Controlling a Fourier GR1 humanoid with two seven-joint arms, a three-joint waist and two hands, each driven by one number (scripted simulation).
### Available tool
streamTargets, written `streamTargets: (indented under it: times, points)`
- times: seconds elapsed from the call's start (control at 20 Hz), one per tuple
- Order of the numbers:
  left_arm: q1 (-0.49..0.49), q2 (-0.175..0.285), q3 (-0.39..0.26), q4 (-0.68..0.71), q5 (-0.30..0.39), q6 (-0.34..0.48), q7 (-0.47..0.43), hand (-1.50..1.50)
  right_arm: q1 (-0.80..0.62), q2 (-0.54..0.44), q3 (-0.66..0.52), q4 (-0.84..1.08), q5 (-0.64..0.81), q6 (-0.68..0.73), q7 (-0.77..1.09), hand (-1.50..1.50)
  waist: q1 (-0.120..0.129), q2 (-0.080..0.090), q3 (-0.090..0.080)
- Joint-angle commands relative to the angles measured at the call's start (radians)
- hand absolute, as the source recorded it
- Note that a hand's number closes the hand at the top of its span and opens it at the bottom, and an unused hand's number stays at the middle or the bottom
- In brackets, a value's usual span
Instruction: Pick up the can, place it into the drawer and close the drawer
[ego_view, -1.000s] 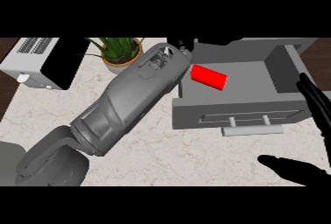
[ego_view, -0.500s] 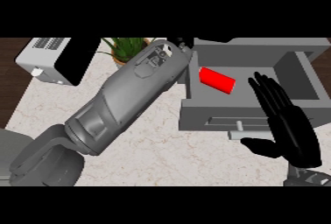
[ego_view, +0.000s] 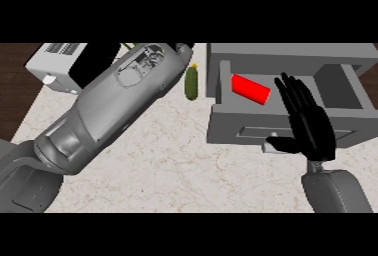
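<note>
Red marked the can (ego_view: 249, 89) for you: it lay on its side inside the open drawer (ego_view: 244, 131), toward the drawer's left wall, with nothing gripping it. So you could judge the picking and placing as done, and the step in hand was the closing.

Your right robot hand (ego_view: 308, 125) was released, its fingers straight and together. It hung flat over the drawer's front panel, to the right of the can and apart from it, with the fingertips reaching in over the drawer's inside and the thumb down beside the handle (ego_view: 272, 135). Whether the palm touched the panel, you could not tell from this view.

Your left forearm (ego_view: 111, 110) crossed the surface (ego_view: 184, 165) well to the left of the drawer. Only a dark sliver of the left robot hand (ego_view: 184, 46) showed at the view's top edge, so its state could not be told. A green vegetable (ego_view: 192, 82) lay on the surface just left of the drawer, clear of its path.

The next move called for setting the flat right robot hand against the front panel and pushing it straight away from you toward the cabinet. You would need to draw the fingertips back out of the drawer first, so they were not caught as it shut.
</note>
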Motion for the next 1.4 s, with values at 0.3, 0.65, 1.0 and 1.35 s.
streamTargets:
  times: [0.3, 0.65, 1.0, 1.35]
  points:
    - [0.053, 0.158, -0.03, -0.214, -0.041, -0.013, 0.168, -1.5, -0.153, 0.027, -0.071, 0.391, 0.074, -0.179, -0.036, -1.5, 0.025, 0.011, 0.012]
    - [0.147, 0.235, -0.009, -0.322, -0.048, -0.025, 0.192, -1.5, -0.282, 0.038, -0.115, 0.558, 0.14, -0.314, -0.03, -1.5, 0.019, 0.017, 0.012]
    - [0.252, 0.286, -0.013, -0.416, -0.067, -0.04, 0.195, -1.5, -0.504, 0.008, -0.204, 0.817, 0.139, -0.422, -0.053, -1.5, 0.04, 0.028, 0.012]
    - [0.346, 0.346, 0.0, -0.564, -0.081, -0.038, 0.203, -1.5, -0.687, -0.034, -0.274, 1.022, 0.124, -0.476, -0.068, -1.5, 0.06, 0.032, 0.012]
